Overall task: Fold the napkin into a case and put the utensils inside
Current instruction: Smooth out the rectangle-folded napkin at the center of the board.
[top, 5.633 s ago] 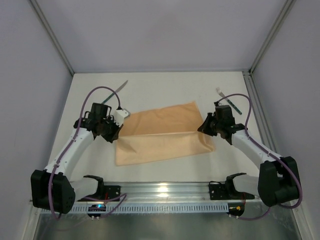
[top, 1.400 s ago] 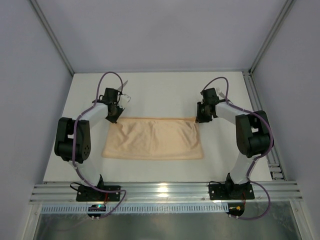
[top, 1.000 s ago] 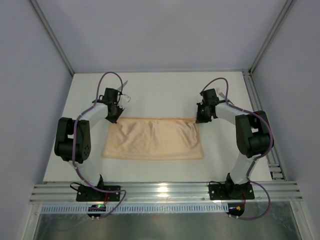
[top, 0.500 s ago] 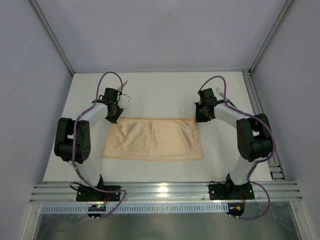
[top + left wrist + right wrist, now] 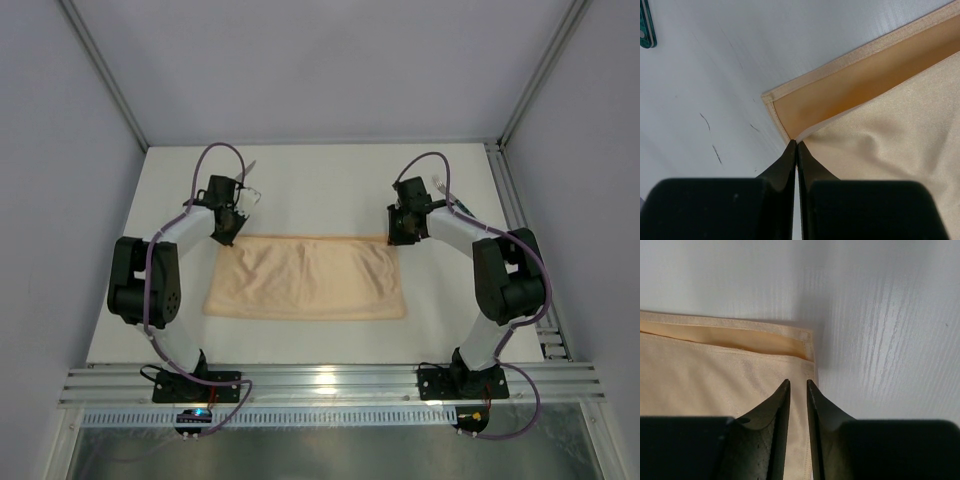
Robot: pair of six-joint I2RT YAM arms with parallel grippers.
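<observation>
Where the fold already lies flat and the step in hand looks to be the letting-go of its corners, each arm would best lift straight up off the cloth, so that no layer is dragged askew. Item: peach-orange napkin of thin, sheened cloth (image 5: 305, 278), doubled into a wide rectangle, mid-way on the white table (image 5: 320, 190) between the two arms. The upper layer stops just short of the hemmed far edge, so a narrow strip of under layer shows. Soft creases on top; not yet a narrow case. Left gripper (image 5: 796, 145): black fingers pressed together at the upper layer's far-left corner; whether cloth is nipped cannot be told. Right gripper (image 5: 797, 385): jaws slightly parted over the far-right corner, holding nothing. Dark green utensil handle (image 5: 645, 25): apart from the cloth, beyond its left corner
</observation>
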